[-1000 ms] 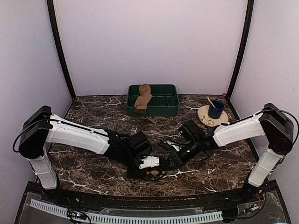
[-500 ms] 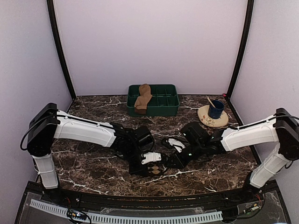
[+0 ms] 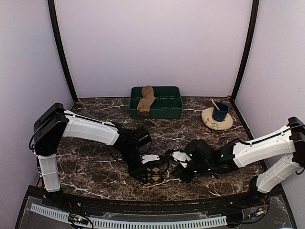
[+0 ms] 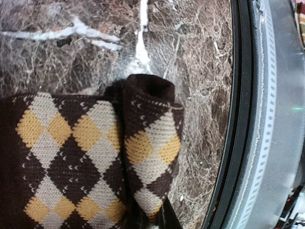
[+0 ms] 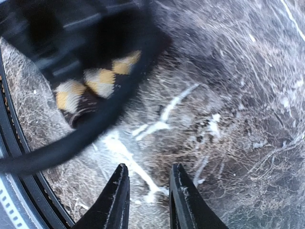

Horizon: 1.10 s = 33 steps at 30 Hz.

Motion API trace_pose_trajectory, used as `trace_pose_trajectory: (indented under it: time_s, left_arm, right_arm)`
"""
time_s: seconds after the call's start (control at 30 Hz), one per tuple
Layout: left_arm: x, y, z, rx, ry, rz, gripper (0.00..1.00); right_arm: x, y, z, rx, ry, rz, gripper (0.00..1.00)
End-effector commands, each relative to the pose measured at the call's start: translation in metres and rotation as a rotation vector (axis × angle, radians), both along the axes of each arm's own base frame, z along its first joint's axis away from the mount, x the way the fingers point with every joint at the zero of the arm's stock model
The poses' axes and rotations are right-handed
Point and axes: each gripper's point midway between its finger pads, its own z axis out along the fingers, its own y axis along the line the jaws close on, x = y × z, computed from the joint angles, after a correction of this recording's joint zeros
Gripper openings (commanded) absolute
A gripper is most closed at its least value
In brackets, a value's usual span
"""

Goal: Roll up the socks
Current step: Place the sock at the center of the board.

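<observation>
Brown, cream and yellow argyle sock point(image 4: 71, 157) down at the front of the desk point(image 3: 95, 162), close to the near rail, flat for most of its length. One end turned over on itself on the rail side (a single fat fold, hardly a roll yet), lying snug against the flat part. Left jaws clenched hard and, by the look of the wrist view, nipping the sock's edge right at that fold. Right jaws just beside, slightly parted, nothing between them but marble. Low over the desk, contact with it hard to tell, sock off to one side and untouched by them.

Tan sock point(image 3: 145, 101) well apart, draped over the front wall of the green tray point(image 3: 174, 110) at the back. Blue cup point(image 3: 220, 111) on its plate point(image 3: 217, 123) far right, out of the play.

Reading the step: early in rolling the argyle one, first turn just started, whole task barely begun. Next move, as a judgement: carry the pinched fold on over the flat part, turn by turn, kept tight. Calls for the right jaws to pin the free end or press the roll, to stop any springing open. Soft knit, likely to slump and unwind once let go. Worth minding the near rail too, with little room on that side. Then the tan one, to be fetched from the tray.
</observation>
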Motion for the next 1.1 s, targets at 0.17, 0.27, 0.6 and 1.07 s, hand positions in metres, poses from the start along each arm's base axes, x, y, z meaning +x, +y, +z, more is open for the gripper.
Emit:
trace_pose_trajectory:
  time_s: [0.17,0.27,0.6,1.07]
  left_arm:
    - [-0.001,0.006,0.008,-0.021,0.194,0.061,0.00]
    - [-0.001,0.008,0.004,-0.002,0.215,0.067,0.00]
    - [-0.007,0.008,0.003,-0.009,0.312,0.078,0.00]
    - [-0.006,0.008,0.005,-0.025,0.353,0.086,0.00]
  right_arm:
    - [-0.013,0.012,0.017,-0.024,-0.227,0.063,0.27]
    - [-0.023,0.022,0.020,-0.044,-0.263,0.111,0.29]
    - [-0.054,0.062,0.015,-0.168,-0.373,0.293,0.38]
    - [-0.049,0.086,-0.009,-0.313,-0.452,0.428,0.40]
